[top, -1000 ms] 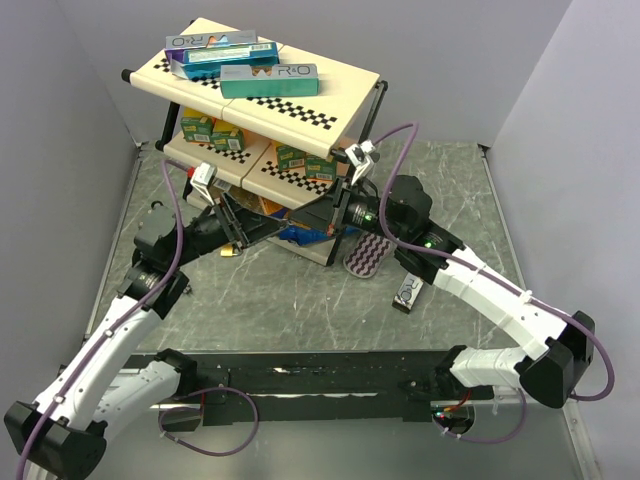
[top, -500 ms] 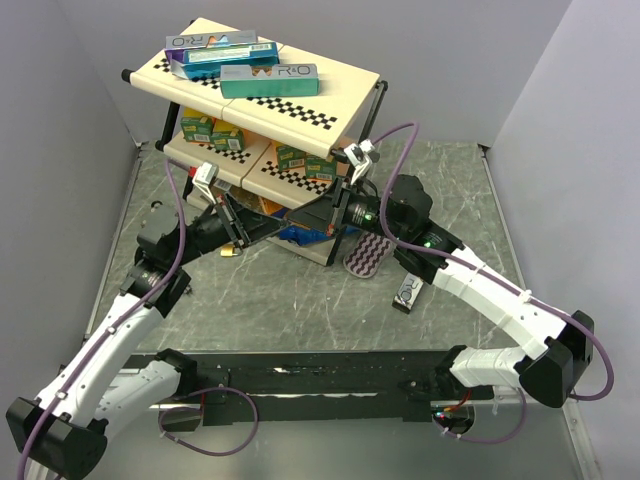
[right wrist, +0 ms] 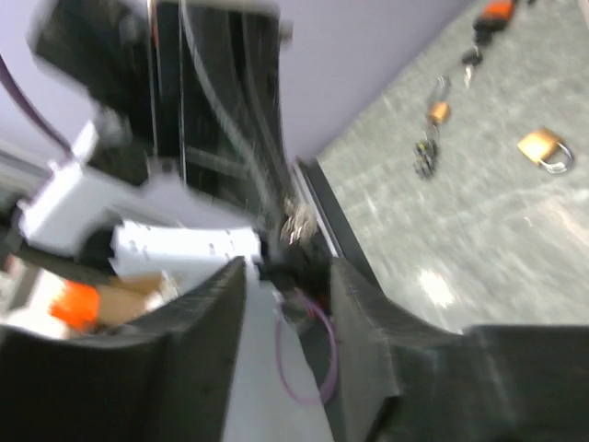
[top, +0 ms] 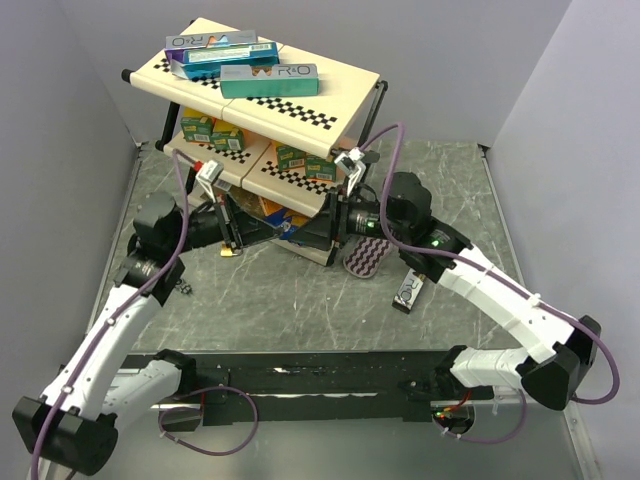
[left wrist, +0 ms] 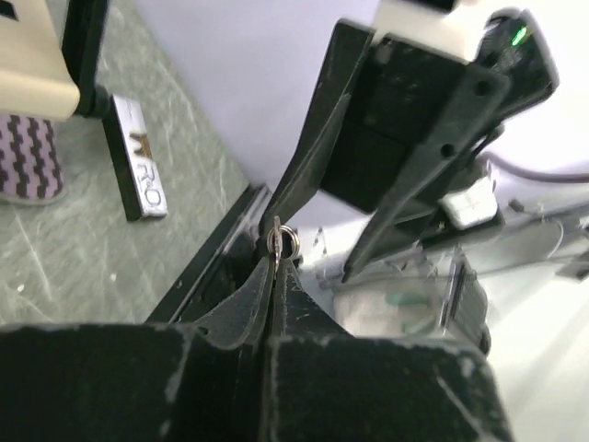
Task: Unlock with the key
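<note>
Seeing the left gripper (left wrist: 276, 262) pinched fully shut on the key (left wrist: 279, 243), held off the worktop (top: 300, 300). Right gripper (right wrist: 285, 276) faces it close by, jaws apart, gripping nothing I can make out; its view is blurred. Brass padlock (top: 229, 251) lies between the worktop's centre and left edge.

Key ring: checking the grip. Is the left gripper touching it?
Touching. Left wrist view: the left gripper is shut, pinching the key ring at its tips.

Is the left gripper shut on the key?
Shut: the left gripper is pressed closed, pinching a small metal ring at its tips; the key itself cannot be told.
</note>
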Available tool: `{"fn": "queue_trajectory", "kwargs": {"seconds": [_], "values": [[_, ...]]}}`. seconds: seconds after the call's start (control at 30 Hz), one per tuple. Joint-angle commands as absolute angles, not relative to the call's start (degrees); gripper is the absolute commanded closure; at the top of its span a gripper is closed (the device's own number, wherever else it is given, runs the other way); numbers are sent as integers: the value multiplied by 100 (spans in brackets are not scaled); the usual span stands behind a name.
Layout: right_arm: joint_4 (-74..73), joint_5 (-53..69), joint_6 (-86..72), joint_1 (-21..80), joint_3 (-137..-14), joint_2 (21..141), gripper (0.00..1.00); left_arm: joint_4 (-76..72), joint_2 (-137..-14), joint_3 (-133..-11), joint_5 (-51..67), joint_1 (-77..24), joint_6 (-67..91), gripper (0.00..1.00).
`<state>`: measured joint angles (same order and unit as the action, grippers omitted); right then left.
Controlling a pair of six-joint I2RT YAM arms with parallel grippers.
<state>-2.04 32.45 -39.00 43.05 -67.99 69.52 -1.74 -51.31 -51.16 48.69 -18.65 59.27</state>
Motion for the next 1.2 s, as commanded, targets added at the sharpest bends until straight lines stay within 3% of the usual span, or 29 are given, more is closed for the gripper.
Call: {"fn": "queue_trajectory", "kwargs": {"seconds": [0.0,0.27,0.63,1.17], "values": [[-1562,3804,-2621,4324,-7575,6618,43,893,-5378,-5791,6098,-1854,4572,99],[-3391,4772,-1820,4359,-8797,7233,42,2047,-5432,-6205,6987,-2346,3517,99],[-3823,5185,-1591,4799,-9272,8024,50,2434,-5484,-6381,7031,-2540,3191,99],[-3867,5563,-1687,4755,-9150,7981,56,2645,-5519,-6346,6979,-2558,2980,99]]}}
